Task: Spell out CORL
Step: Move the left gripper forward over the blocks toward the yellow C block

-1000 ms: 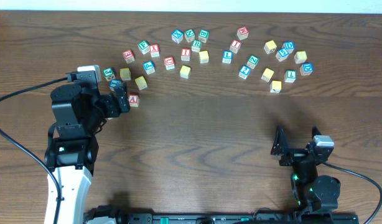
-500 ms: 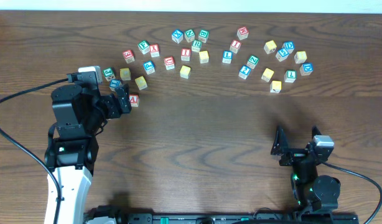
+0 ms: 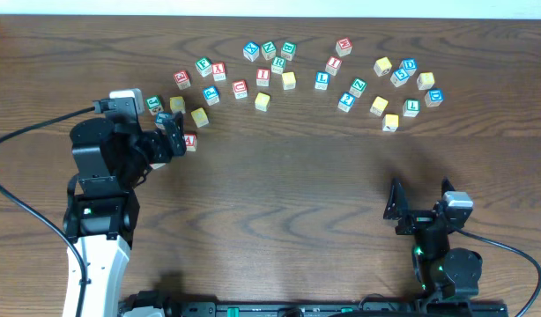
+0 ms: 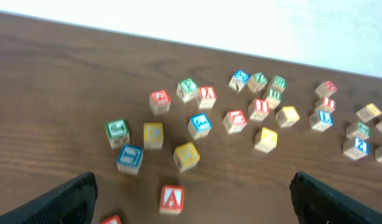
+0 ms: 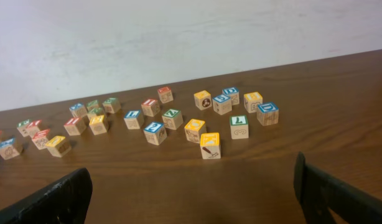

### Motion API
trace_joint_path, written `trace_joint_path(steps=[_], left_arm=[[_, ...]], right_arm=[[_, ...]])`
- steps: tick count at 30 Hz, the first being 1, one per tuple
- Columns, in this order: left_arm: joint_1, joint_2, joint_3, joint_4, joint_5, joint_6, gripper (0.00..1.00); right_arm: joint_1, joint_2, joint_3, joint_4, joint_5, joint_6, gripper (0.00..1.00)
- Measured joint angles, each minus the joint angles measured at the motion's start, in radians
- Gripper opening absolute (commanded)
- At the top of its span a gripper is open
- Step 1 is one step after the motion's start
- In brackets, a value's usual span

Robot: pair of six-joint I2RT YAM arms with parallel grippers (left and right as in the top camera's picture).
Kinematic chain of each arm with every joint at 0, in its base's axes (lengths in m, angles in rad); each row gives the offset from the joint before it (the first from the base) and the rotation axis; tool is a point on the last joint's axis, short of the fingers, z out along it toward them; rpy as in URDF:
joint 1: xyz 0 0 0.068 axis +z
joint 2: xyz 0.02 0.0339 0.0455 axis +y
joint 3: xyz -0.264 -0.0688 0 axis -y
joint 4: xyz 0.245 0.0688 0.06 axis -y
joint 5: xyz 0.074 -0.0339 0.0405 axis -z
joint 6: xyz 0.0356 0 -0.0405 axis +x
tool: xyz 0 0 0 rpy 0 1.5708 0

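Note:
Several small wooden letter cubes lie in an arc across the far half of the table. Two yellow-topped cubes sit just beyond my left gripper. They also show in the left wrist view, their letters blurred. A green R cube and a blue L cube lie further right in the arc. My left gripper is open and empty, and a red A cube lies on the table below and ahead of its fingers. My right gripper is open and empty, well short of the cubes.
A green cube and a blue cube lie close to the left gripper. More yellow cubes lie mid-arc. A right-hand cluster holds yellow, blue and green cubes. The table's far edge meets a white wall.
My left gripper has crept a little further toward the left-hand cubes. The right arm and the cubes have not moved.

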Motion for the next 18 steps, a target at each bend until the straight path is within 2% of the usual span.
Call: trace_joint_path(steps=[5,8,12,18], left_arm=[[0.000,0.039,0.001,0.100,0.003,-0.018,0.98],[0.000,0.090,0.020,0.103,0.003,-0.031,0.97],[0.000,0.170,0.117,0.029,0.003,-0.041,0.98],[0.000,0.280,0.359,-0.111,0.003,-0.049,0.98]], right_arm=[[0.000,0.000,0.000,0.000,0.000,0.000,0.99],[0.000,0.000,0.000,0.000,0.000,0.000,0.99],[0.000,0.000,0.000,0.000,0.000,0.000,0.99],[0.000,0.000,0.000,0.000,0.000,0.000,0.99]])
